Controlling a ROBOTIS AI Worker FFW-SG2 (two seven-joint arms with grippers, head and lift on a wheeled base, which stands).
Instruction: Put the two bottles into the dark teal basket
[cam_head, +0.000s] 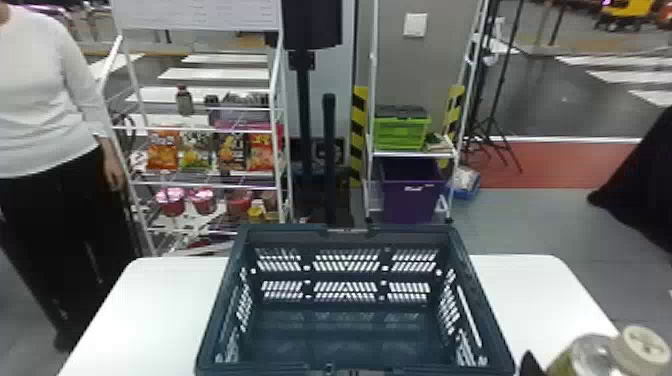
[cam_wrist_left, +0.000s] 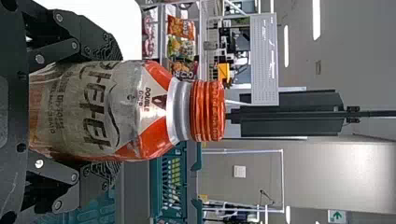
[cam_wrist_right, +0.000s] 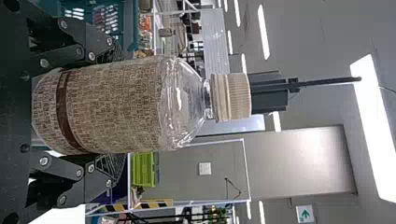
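The left end effector (cam_wrist_left: 112, 109) has its two fingers pressed to either side of the orange-capped bottle (cam_wrist_left: 93, 112), and the right end effector (cam_wrist_right: 116, 107) clasps the beige-capped bottle (cam_wrist_right: 112, 112) the same way. Each bottle runs lengthwise out of its grip, cap foremost and roughly upright in the room, with shoulder and neck standing past the fingers. In the head view the beige cap (cam_head: 642, 347) shows off the near right corner of the dark teal basket (cam_head: 400, 233), outside the rim. What matters now is sideways placing: the basket lies to the robot's left of the right end effector and to the right of the left one, so both would need to come inward. Which arm is nearer I cannot tell. The basket's mouth faces up, and its side walls are the edges to get over; each bottle's base and the lower fingers should ride above them, or they may catch. Inside, the two loads should keep to their own halves lest the arms meet. The basket stands on the white desk (cam_head: 150, 300), whose top extends past both its sides; the snack rack (cam_head: 200, 130) is farther off, beyond the desk.
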